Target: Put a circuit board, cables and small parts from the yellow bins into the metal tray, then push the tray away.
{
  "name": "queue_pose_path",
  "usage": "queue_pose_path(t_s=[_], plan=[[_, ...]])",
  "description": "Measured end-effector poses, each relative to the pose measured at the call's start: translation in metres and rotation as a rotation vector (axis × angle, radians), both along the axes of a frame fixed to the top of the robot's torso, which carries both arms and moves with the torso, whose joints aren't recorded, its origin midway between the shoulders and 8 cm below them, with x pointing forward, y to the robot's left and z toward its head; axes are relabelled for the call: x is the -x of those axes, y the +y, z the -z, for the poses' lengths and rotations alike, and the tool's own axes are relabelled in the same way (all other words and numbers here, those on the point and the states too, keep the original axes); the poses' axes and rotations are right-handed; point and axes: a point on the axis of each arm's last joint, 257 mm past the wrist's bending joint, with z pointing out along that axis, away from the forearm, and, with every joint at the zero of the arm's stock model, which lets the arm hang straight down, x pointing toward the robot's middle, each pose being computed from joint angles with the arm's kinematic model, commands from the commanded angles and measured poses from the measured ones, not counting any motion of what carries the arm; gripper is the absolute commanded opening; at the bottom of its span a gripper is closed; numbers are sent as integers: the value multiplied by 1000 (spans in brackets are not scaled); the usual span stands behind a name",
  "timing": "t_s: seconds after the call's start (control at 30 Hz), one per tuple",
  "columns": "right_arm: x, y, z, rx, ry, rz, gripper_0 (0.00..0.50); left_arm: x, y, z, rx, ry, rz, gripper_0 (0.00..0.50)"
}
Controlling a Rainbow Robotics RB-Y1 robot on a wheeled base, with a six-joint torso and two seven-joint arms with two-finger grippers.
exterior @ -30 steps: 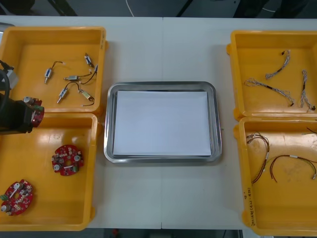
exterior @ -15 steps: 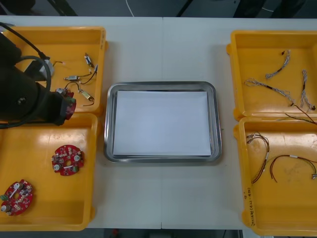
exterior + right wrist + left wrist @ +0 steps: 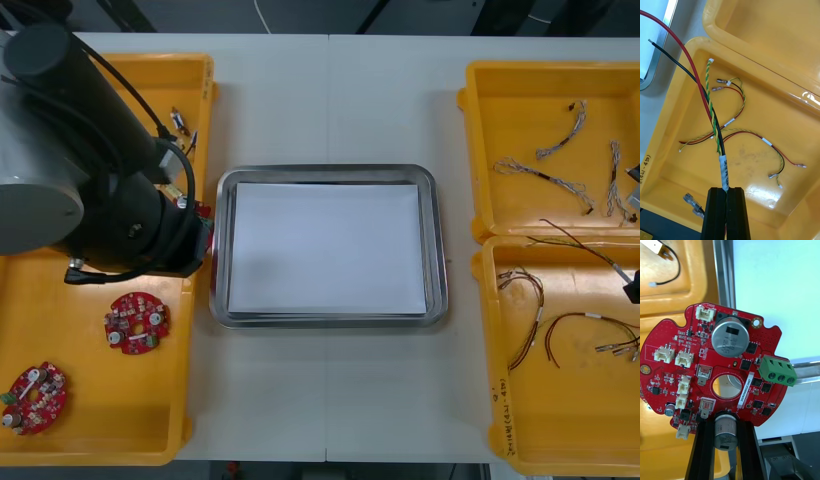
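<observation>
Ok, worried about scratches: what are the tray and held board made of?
Tray: likely polished metal, mirror-like rim, white lining. Board, in the left fingers by the tray's rim: red lacquered laminate, probably fibreglass. Right fingers hold cables over a bin.

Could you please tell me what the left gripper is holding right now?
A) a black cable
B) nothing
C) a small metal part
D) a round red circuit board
D: the left gripper is shut on a red circuit board by the metal tray rim; the right gripper grips a cable.
</observation>
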Motion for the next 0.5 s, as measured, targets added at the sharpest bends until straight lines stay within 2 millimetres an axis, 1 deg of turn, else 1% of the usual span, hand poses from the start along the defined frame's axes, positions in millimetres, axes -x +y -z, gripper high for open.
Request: queue_pose_path(t_s=[0.13,0.27,0.5], plan=[[-2,1,-3,13,-5,-10,0,3,-15,14,-5,16,-28,0],[-3,-1,-6,22,-11,-13,0,-1,-29,26,9,25,-87,1],[-4,-1,-7,28,-13,-16,0,-9,-57,48,24,28,-78,2]])
